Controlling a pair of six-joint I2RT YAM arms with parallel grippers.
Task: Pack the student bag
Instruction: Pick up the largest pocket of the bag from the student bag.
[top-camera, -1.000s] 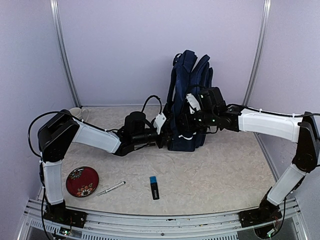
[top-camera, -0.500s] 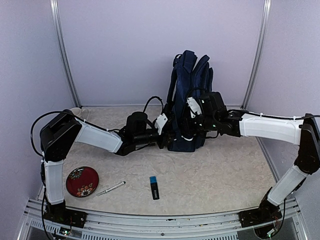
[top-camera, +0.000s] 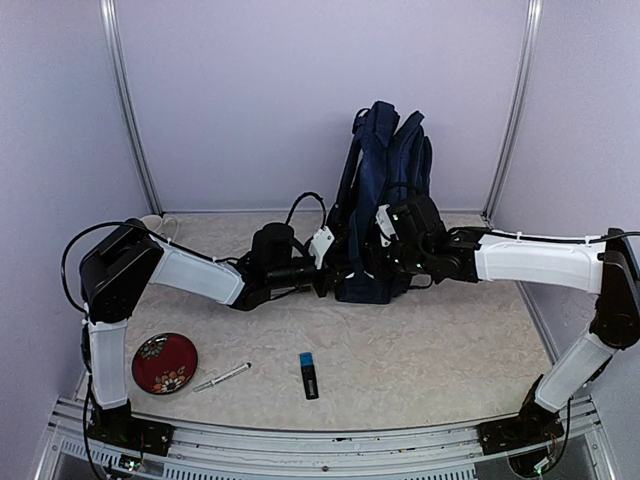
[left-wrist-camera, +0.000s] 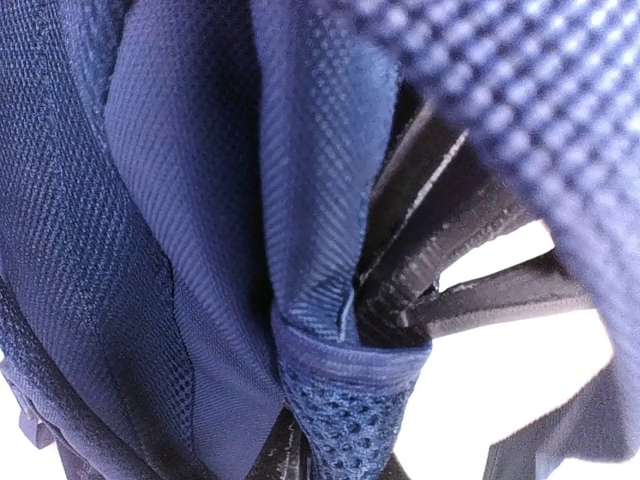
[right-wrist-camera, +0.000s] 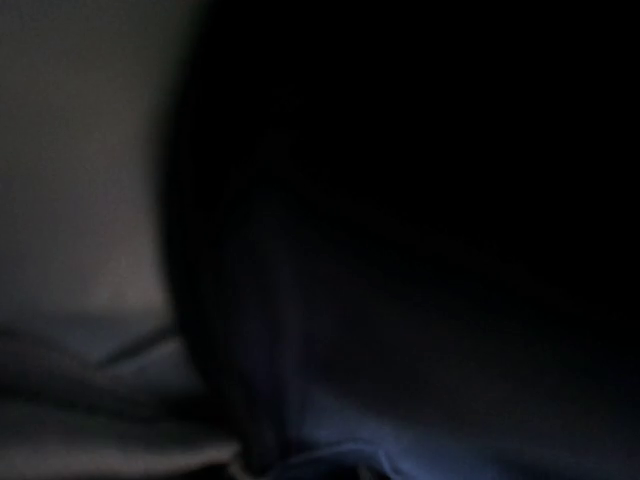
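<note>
The student bag (top-camera: 385, 190) stands upright at the back of the bench (top-camera: 450, 340), its top leaning toward the rear wall and its straps hanging down the left side. I have both arms in against its lower half. The left claw (top-camera: 332, 268) is at the bag's lower left edge, and its wrist camera is filled with navy weave and a mesh-backed fold running down toward the fingers. I cannot tell whether the claw is clamped on that fold or only pressed against it. The right claw (top-camera: 380, 245) is pushed into the bag's front face. Its camera shows almost nothing but dark cloth, so I cannot tell its state either.

In front of the bag, toward the arm bases, a black stick with a blue end (top-camera: 309, 375) lies out loose. Left of it are a pen (top-camera: 222, 377) and a red patterned dish (top-camera: 164, 362). I judge packing has barely started: nothing visible has gone in, I see no compartment held open, and all the loose items remain to be loaded.
</note>
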